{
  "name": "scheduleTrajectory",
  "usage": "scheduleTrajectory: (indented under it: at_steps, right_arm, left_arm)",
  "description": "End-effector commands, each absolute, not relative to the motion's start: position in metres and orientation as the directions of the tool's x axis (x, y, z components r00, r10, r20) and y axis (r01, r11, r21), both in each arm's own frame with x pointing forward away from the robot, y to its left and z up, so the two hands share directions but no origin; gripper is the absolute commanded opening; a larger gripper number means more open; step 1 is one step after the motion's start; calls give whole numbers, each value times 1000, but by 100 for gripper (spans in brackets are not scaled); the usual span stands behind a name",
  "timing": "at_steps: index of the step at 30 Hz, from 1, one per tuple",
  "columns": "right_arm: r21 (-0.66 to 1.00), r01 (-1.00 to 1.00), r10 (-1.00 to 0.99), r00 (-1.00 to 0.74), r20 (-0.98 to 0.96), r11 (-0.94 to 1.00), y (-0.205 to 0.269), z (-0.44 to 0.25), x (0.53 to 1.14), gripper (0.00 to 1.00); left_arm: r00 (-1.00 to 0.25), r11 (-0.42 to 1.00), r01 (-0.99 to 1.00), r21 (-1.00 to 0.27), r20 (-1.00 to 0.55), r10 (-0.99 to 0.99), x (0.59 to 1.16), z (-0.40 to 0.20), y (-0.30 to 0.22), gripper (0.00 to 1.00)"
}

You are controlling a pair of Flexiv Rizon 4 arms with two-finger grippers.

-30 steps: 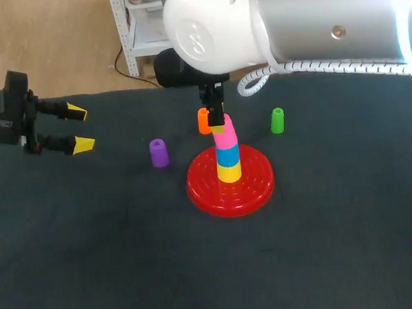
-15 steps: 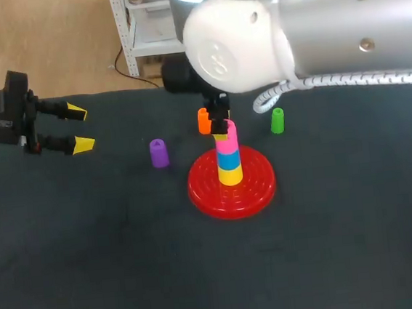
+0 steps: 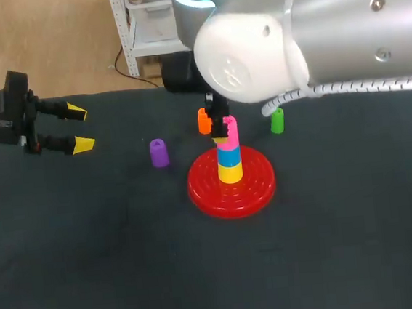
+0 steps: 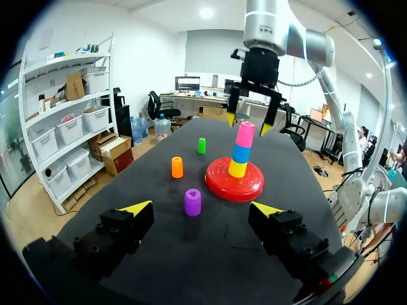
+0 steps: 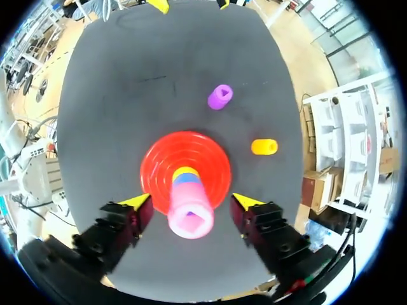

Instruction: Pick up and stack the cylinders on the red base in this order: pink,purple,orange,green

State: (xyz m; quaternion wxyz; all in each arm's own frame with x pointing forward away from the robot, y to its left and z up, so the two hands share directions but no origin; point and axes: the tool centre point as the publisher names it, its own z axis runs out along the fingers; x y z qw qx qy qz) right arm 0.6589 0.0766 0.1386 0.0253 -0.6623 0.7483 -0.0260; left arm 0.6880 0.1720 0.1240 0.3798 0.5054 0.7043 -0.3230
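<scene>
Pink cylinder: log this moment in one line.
pink cylinder: atop stack | right gripper: open around it | left gripper: open, aside | purple, orange, green: on table

3 stacked cyls (image 3: 228, 156), 3 loose cyls (image 3: 158, 152), 1 base (image 3: 259, 187)

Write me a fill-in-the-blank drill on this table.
On the red base, the top cylinder of the stack is ___.
Its bottom cylinder is ___.
Off the base stand a purple cylinder, an orange cylinder and a ___ one.
The right gripper, straddling the stack's top, is ___.
Missing: pink; yellow; green; open.
</scene>
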Motion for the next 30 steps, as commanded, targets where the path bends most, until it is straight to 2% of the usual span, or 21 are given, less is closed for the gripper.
scheduleTrajectory:
  at_steps: [1, 8, 12, 21, 30]
  right_arm:
    - [-55, -993, -995, -102, 12, 102, 78, 164, 681, 100]
    - [-35, -998, -998, -57, 23, 56, 89, 186, 717, 100]
    - [-13, -999, -998, -53, -35, 53, 94, 177, 739, 100]
    - [49, -993, -994, -105, -18, 104, 120, 161, 770, 100]
    - [74, -997, -1000, 28, -11, -29, 166, 141, 768, 100]
  left_arm:
    - [-197, 282, 957, -66, -864, 463, 686, 123, 173, 100]
    - [-197, 282, 957, -66, -864, 463, 686, 123, 173, 100]
    - [-197, 282, 957, -66, -864, 463, 686, 123, 173, 100]
    - [-197, 282, 957, -66, -864, 463, 686, 123, 173, 100]
    - [-197, 282, 957, -66, -864, 463, 686, 123, 173, 100]
